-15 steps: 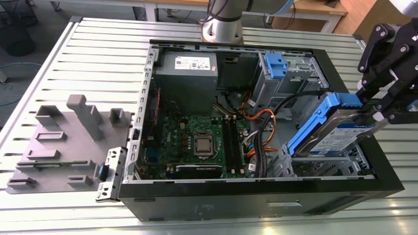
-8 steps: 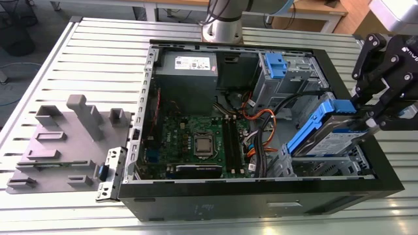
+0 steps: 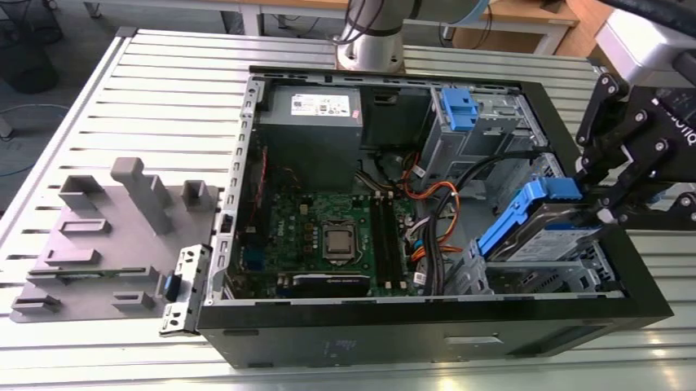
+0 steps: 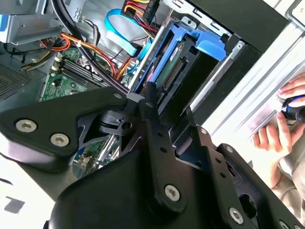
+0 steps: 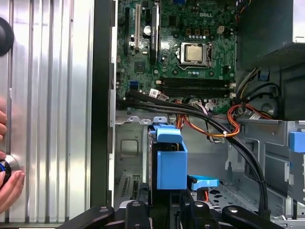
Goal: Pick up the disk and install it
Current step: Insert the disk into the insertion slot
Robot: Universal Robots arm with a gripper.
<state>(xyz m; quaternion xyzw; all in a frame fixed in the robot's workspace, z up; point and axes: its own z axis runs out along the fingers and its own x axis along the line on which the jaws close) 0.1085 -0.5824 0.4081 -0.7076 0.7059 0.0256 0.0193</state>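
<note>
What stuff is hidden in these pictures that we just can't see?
The disk, first wrist view: lower end hidden behind the claw.
The disk, exterior view: lower end sunk inside the metal drive cage.
A hand, first wrist view: cut off by the picture edge; what it holds is unclear.

The disk leans inside the computer case.

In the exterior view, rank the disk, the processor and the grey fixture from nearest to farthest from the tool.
1. disk, at the tool, exterior view's right.
2. processor, middle of the case.
3. grey fixture, exterior view's far left.
</note>
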